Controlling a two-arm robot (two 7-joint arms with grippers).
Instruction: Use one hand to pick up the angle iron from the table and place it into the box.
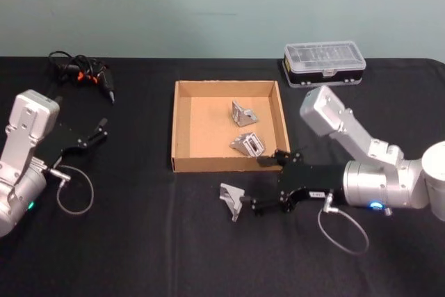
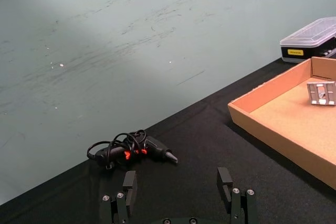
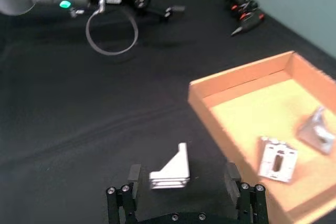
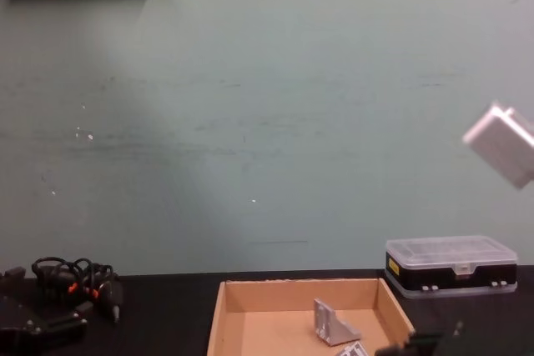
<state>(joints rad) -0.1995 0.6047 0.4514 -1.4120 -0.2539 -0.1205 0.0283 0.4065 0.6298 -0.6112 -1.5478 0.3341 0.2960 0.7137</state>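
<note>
Fingers (image 1: 259, 162) of the right gripper (image 1: 257, 186) stand released in the head view, facing the angle iron (image 1: 231, 200) on the bench (image 1: 139, 255) just before the box (image 1: 226, 165); the left gripper (image 1: 97, 131) idles released, far left; the right wrist view sets the angle iron between both fingers, untouched; pre-grasp, seemingly; next: clench, lift, clear the near wall.

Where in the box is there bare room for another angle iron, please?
The box floor's left half, along the left wall, is bare. Two angle irons crowd the right half. The open right gripper flanks a third iron outside.
</note>
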